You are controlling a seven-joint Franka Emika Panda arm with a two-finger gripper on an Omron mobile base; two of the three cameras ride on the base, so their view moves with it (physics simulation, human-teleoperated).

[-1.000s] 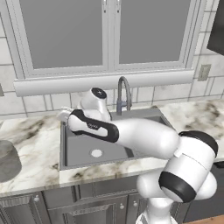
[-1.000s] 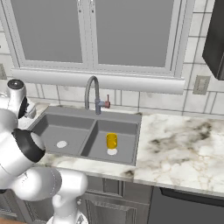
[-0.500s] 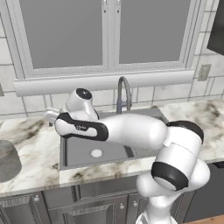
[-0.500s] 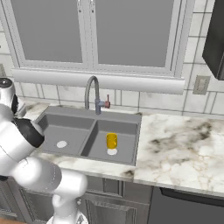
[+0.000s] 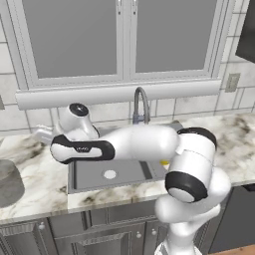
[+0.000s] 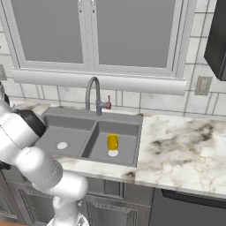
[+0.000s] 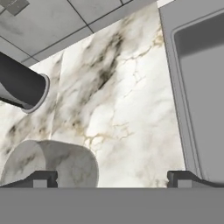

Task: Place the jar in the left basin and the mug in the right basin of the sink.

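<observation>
Jar [image 5: 10, 182] on marble counter [image 7: 131, 109], far left of sink [image 6: 88, 134], untouched. Mug [image 6: 112, 142] already upright in right basin [image 6: 126, 145]; left basin [image 5: 94, 174] holds nothing yet. Arm has swung left past sink within last second. Gripper [image 7: 111, 178] spread wide, nothing held, hovering beside jar. Jar pickup likely next.

The sink [image 5: 119, 172] was seen from behind-left and behind-right, looking forward and down; both views shared it. The counter [image 7: 127, 109] was viewed closely from the hand, sink [image 7: 192, 87] at 3 o'clock.
</observation>
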